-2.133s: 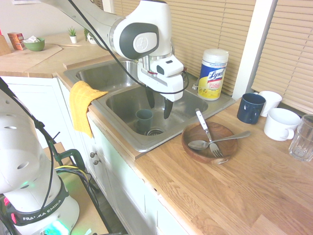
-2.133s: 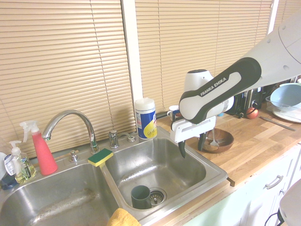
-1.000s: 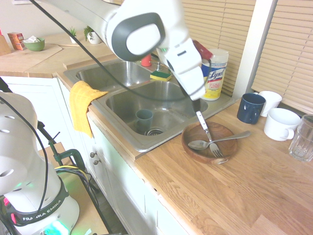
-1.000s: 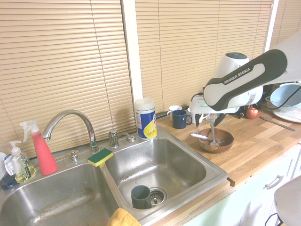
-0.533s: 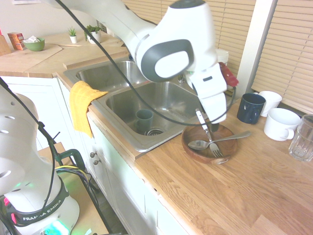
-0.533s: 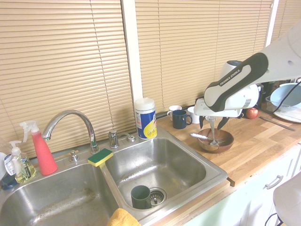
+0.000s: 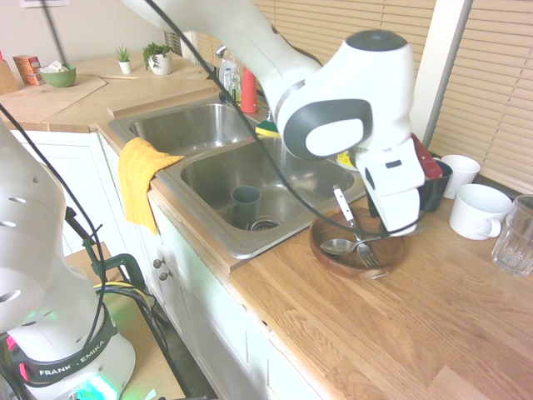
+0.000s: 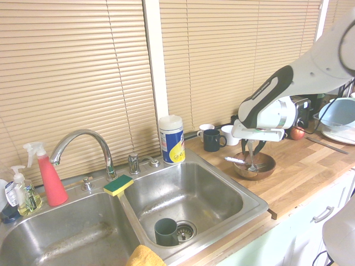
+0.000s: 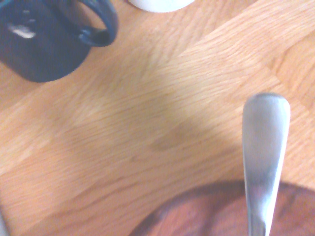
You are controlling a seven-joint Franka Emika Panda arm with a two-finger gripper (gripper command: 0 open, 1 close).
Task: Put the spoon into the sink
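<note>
The silver spoon (image 7: 336, 246) lies in the round wooden plate (image 7: 383, 254) on the counter, crossed by a fork (image 7: 346, 206) with a pale handle. My gripper (image 7: 396, 227) hangs low over the plate's far side and hides the spoon's handle there. In the second exterior view the gripper (image 8: 252, 147) is open, one finger on each side of the upright-looking spoon handle (image 8: 252, 160). The wrist view shows the handle's rounded end (image 9: 266, 147) over the plate's rim (image 9: 197, 216). The steel sink (image 7: 283, 233) lies to the plate's left; its near basin (image 8: 183, 191) holds a cup.
A navy mug (image 7: 439, 187), two white mugs (image 7: 479, 208) and a glass (image 7: 515, 237) stand just behind the plate. A teal cup (image 7: 246, 204) stands by the drain. A yellow cloth (image 7: 137, 179) hangs over the sink's front rim. A wipes canister (image 8: 172, 138) stands behind the sink.
The arm has swung from above the sink basin over to the wooden plate and come down around the spoon's handle. The spoon and fork have not moved.
</note>
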